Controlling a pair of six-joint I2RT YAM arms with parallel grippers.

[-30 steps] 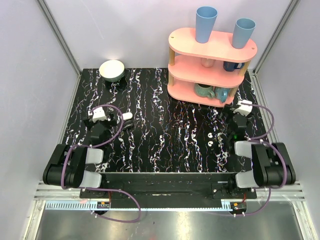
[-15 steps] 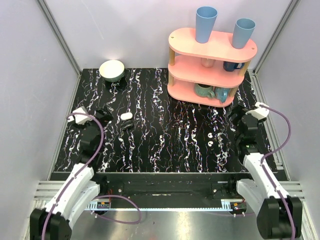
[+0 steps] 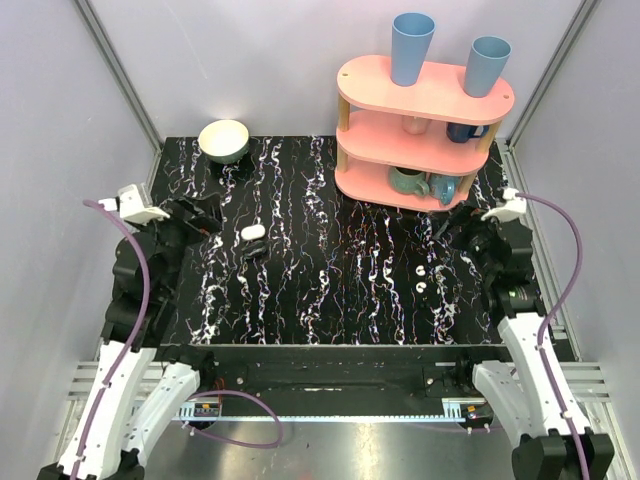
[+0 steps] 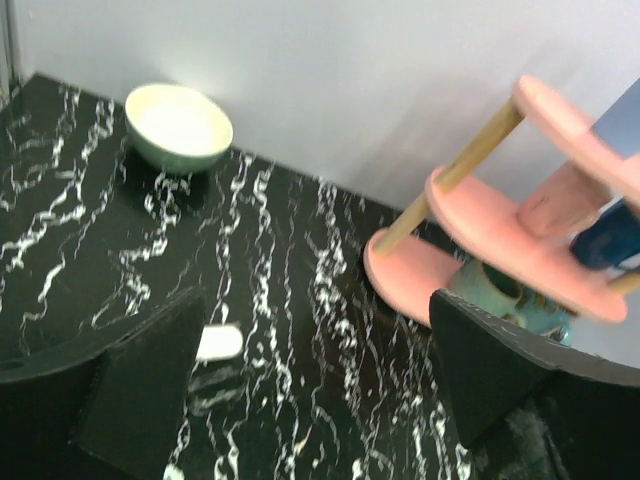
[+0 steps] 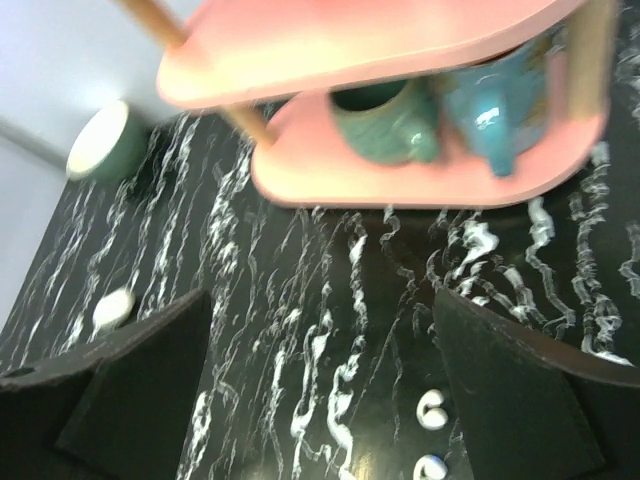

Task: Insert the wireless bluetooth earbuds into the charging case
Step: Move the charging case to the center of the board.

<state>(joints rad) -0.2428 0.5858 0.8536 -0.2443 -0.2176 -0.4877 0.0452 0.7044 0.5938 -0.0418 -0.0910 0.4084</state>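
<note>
The charging case is a small white oval lying flat on the black marble table, left of centre. It also shows in the left wrist view, the case beside my left finger. Two tiny white earbuds lie close together at the right of centre. In the right wrist view the earbuds sit just inside my right finger. My left gripper hangs open and empty, left of the case. My right gripper is open and empty, behind and right of the earbuds.
A pink three-tier shelf stands at the back right with two blue cups on top and mugs on its lower tiers. A green bowl sits at the back left. Grey walls close in both sides.
Both arms have unfolded from their tucked pose. The left wrist swung left and back, the right wrist right and back. Both grippers stayed open; case and earbuds have not moved.
</note>
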